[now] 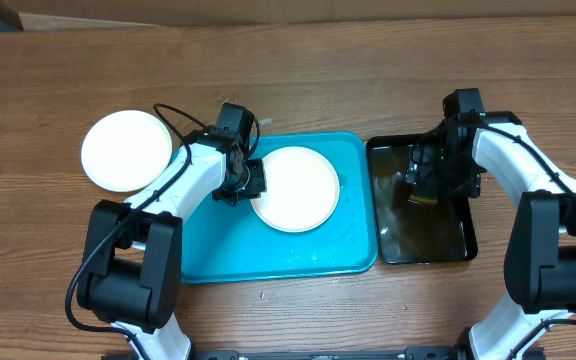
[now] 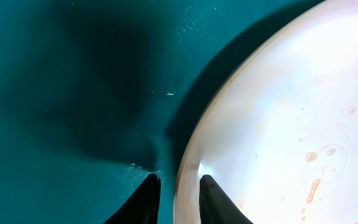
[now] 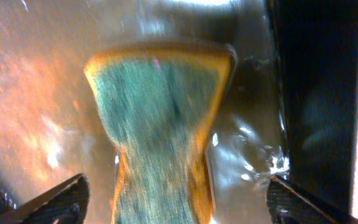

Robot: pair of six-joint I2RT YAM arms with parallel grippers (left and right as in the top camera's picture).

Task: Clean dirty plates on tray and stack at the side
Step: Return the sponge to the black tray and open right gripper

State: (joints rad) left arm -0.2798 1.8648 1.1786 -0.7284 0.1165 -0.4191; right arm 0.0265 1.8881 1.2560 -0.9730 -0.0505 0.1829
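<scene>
While the left gripper [image 2: 178, 190] stood part open around the plate's rim, the right gripper [image 3: 176, 190] gaped empty around the sponge [image 3: 160, 99] in the tub [image 1: 438, 245]: soaking step, probably, clamp-and-wipe next.

From overhead I see the tabletop [image 1: 368, 80] lit evenly and sharp, with only soft shadows. In the left wrist view a wide dark shadow lies on the tray [image 2: 55, 93] beside the plate [image 2: 291, 124], which is pale, almost washed out, with a glint on its rim. In the right wrist view the sponge [image 3: 160, 124] is blurred, the water [image 3: 247, 155] glares, and the picture's right edge is burnt white.
</scene>
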